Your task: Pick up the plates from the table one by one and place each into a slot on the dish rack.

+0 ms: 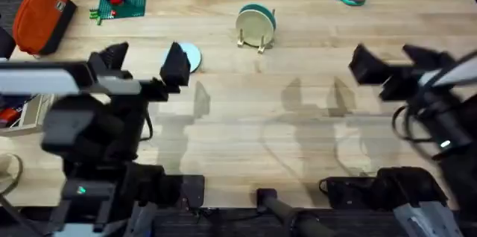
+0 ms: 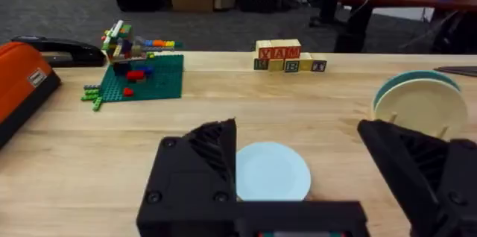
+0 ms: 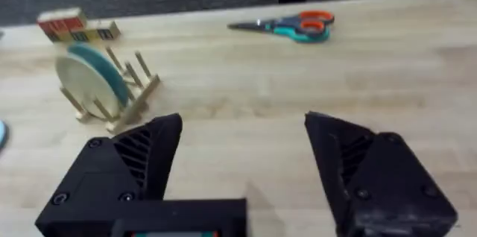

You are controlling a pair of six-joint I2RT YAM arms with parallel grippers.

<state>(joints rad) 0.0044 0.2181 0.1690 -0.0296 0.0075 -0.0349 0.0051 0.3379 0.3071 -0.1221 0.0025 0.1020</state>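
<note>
One round smooth light-blue plate (image 2: 272,171)

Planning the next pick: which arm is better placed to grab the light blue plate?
Left. The left gripper hangs open right over the light blue plate, while the right gripper sits far across the table.

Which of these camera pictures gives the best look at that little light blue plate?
The left wrist view: the light blue plate lies flat on the table, nearly whole, between the open left hand. Overhead, the plate is partly hidden behind that hand. The right wrist view catches just a sliver of it at the edge.
</note>
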